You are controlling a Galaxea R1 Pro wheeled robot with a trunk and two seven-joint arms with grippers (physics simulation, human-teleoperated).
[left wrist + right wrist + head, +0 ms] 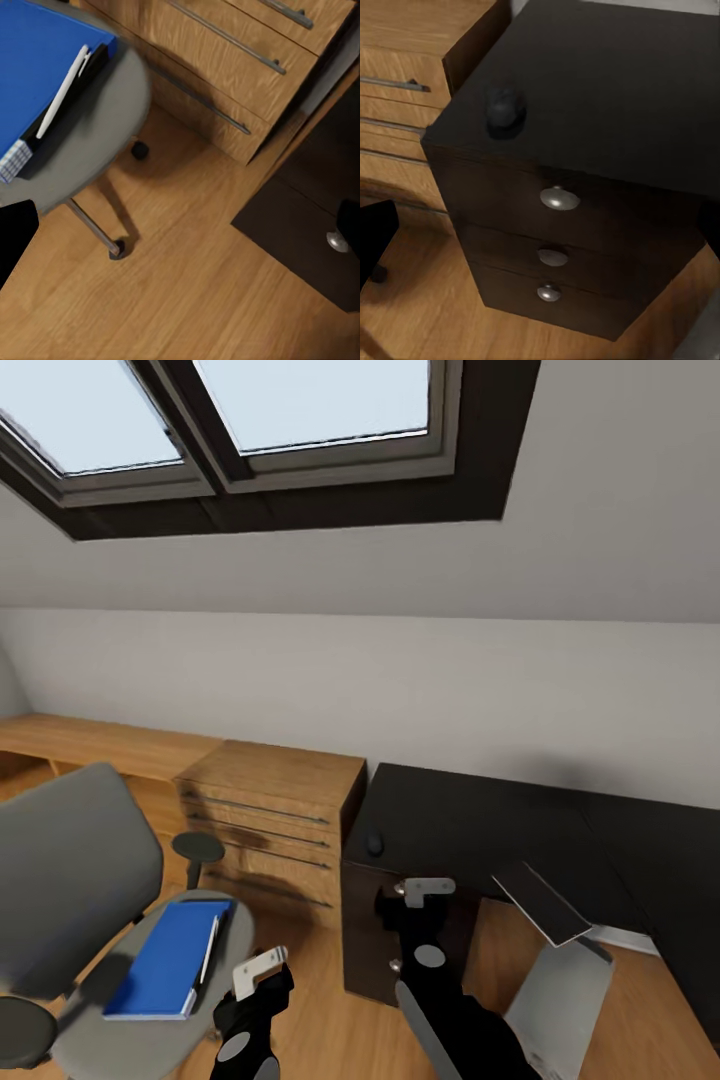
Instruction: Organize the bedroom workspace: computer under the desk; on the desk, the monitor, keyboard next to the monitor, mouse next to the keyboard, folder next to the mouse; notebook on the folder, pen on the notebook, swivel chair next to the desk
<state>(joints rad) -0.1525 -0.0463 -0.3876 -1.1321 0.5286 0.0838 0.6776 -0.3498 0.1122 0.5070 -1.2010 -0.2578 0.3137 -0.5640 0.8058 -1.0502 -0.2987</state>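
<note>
The grey swivel chair [70,870] stands at the left. On its seat [97,135] lies the blue folder [160,960] [37,52], and on the folder sit the black notebook [91,69] and the white pen [208,952] [64,90]. The glossy black desk [520,830] [622,75] fills the right, with the small black mouse [375,845] [505,109] near its left corner above the three-knob drawer unit [559,199]. My left gripper [258,972] [180,225] hovers open over the floor beside the chair. My right gripper [428,890] [540,232] is open in front of the drawer unit. A light grey computer [560,1000] stands below the desk edge.
A wooden chest of drawers [270,815] [225,67] stands between chair and desk. Low wooden shelving [90,745] runs along the left wall. The chair's chrome leg and castor [116,247] rest on the wood floor [187,300]. A sloped ceiling with skylights [300,400] hangs above.
</note>
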